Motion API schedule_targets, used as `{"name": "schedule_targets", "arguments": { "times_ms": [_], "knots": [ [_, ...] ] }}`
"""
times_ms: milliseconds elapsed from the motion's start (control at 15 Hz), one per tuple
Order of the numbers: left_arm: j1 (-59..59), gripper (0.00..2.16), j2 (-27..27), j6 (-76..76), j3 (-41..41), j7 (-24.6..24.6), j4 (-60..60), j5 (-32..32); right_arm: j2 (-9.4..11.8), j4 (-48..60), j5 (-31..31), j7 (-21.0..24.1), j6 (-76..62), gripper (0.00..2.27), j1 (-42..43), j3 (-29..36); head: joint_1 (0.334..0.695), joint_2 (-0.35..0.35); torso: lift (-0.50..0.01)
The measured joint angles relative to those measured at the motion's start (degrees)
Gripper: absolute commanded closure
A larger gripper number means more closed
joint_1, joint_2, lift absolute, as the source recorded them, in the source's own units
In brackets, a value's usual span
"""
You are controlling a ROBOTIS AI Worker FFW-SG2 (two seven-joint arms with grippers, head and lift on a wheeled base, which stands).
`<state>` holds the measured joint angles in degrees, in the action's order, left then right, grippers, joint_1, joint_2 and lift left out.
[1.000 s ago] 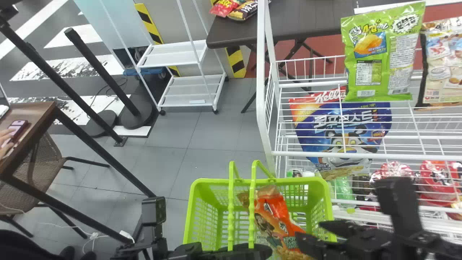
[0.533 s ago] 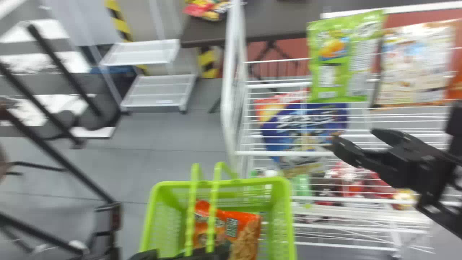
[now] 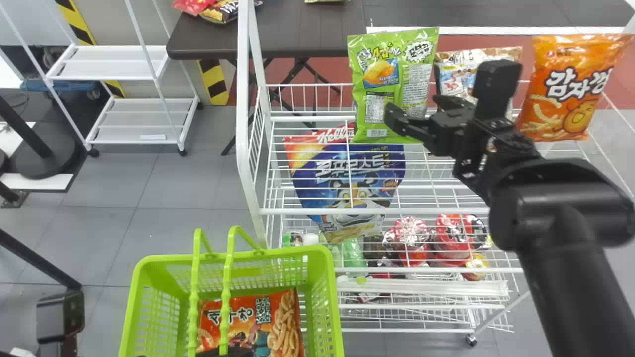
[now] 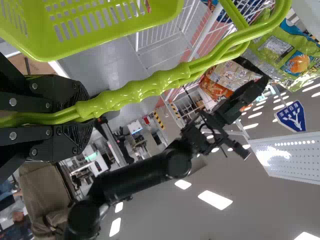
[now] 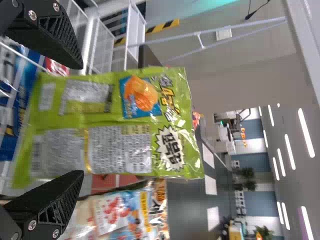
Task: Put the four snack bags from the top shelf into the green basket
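My right gripper (image 3: 412,106) stands open before the green snack bag (image 3: 369,54), which is upright on the top shelf. In the right wrist view that green bag (image 5: 140,125) lies beyond and between the spread fingers of my right gripper (image 5: 77,120). A cream-coloured bag (image 3: 454,74), partly hidden by the gripper, and an orange bag (image 3: 565,94) stand farther right. Inside the green basket (image 3: 325,287) lies an orange-red snack bag (image 3: 285,322). My left gripper (image 3: 233,352) is at the basket's handle; in the left wrist view the left gripper (image 4: 86,111) is shut on the handle (image 4: 145,87).
White wire shelving (image 3: 244,124) rises behind the basket, its front post left of the bags. A blue cereal bag (image 3: 347,173) and red packages (image 3: 409,238) are on the levels below. Behind stand a dark table (image 3: 317,29) and a small white rack (image 3: 111,64).
The head view has swung right. My right arm has risen from beside the basket to the top shelf. The orange-red bag, earlier tilted by the right gripper, now lies in the basket.
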<state>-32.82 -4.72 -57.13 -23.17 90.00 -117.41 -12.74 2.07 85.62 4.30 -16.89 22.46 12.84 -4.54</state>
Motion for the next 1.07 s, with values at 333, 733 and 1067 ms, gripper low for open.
{"name": "schedule_targets", "arguments": {
  "times_ms": [333, 733, 1067],
  "knots": [
    [-0.14, 2.15, -0.03, 0.24, -0.4, 0.0, 0.35, -0.17, -1.29, -16.32, -2.07, 3.65, -3.98, 0.77, 9.62, -6.58, 0.695, 0.108, 0.0],
    [-0.14, 2.15, -0.09, 0.92, -0.64, 0.0, 0.99, -0.17, -1.98, -18.03, -6.54, 7.56, 0.48, 2.26, 10.93, -7.64, 0.695, 0.098, 0.0],
    [-0.14, 2.15, -0.11, 0.92, -0.77, 0.0, 1.13, -0.24, -1.98, -13.88, -6.93, 6.78, -1.2, 2.26, 8.1, -6.95, 0.695, 0.102, 0.0]
  ]
}}
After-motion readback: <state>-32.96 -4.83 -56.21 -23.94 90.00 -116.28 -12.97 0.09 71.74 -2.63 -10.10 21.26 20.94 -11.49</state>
